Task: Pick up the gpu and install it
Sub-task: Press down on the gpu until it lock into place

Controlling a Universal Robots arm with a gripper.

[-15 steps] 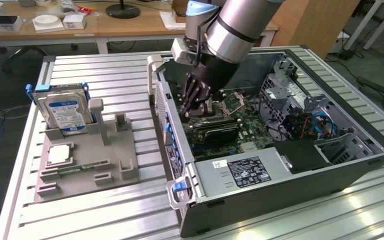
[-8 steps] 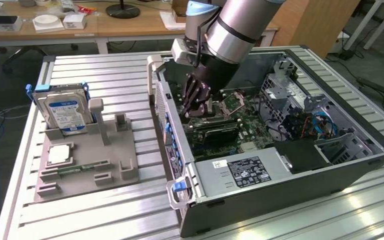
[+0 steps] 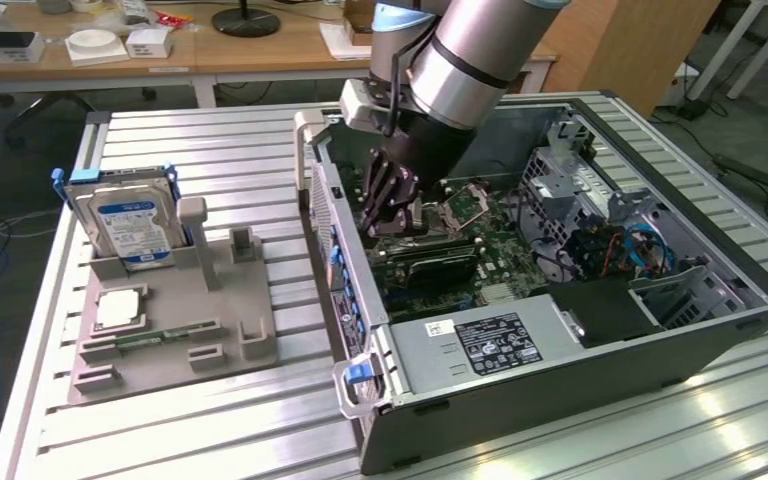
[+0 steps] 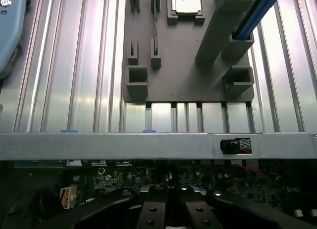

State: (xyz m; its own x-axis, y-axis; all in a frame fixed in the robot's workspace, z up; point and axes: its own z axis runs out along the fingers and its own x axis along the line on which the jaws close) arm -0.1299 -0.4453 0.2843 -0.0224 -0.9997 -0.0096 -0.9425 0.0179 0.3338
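My gripper reaches down into the open computer case, over the motherboard. Its black fingers are shut together. Just under and in front of the fingertips stands the gpu, a dark cooler block with a green card edge, down on the motherboard. I cannot tell whether the fingers clamp its upper edge or not. In the wrist view the shut gripper hangs over the green motherboard, and the card itself is hidden below the fingers.
A grey parts holder lies on the slatted table at the exterior view's left, carrying a hard drive, a processor chip and a memory stick. The case's silver side wall and power supply hem in the gripper.
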